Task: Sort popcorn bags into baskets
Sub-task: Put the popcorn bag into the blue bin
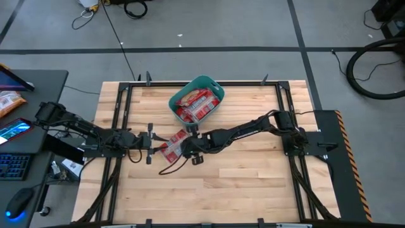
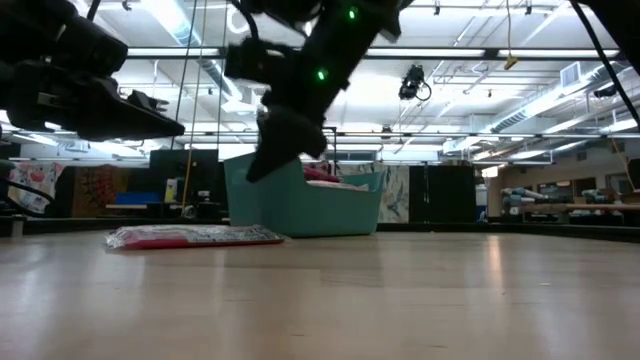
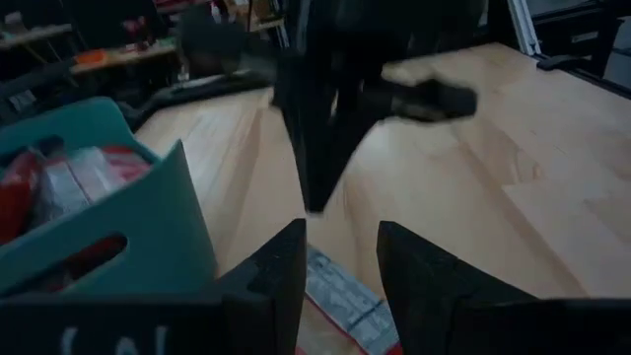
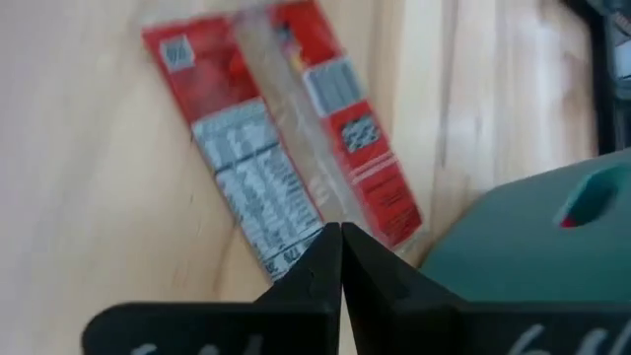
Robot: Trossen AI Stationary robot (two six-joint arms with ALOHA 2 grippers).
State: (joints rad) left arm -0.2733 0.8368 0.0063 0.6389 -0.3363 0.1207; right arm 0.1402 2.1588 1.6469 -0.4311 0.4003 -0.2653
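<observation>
The teal basket (image 1: pixel 204 83) stands near the table's far edge and holds several red popcorn bags (image 1: pixel 197 104). One more red popcorn bag (image 1: pixel 172 145) lies flat on the wood just near-left of it, also seen in the low view (image 2: pixel 195 236) and the right wrist view (image 4: pixel 281 148). My left gripper (image 1: pixel 152 143) hovers open at the bag's left end (image 3: pixel 340 258). My right gripper (image 1: pixel 188 147) is shut (image 4: pixel 341 235) and hangs above the bag's right end, clear of it in the low view (image 2: pixel 262 168).
Black frame rails (image 1: pixel 120 126) run along the table's sides and far edge. A side desk on the left (image 1: pixel 25 126) carries a keyboard, a phone and an orange-and-white packet (image 1: pixel 9 101). Bare wood (image 1: pixel 209 196) spreads across the near half of the table.
</observation>
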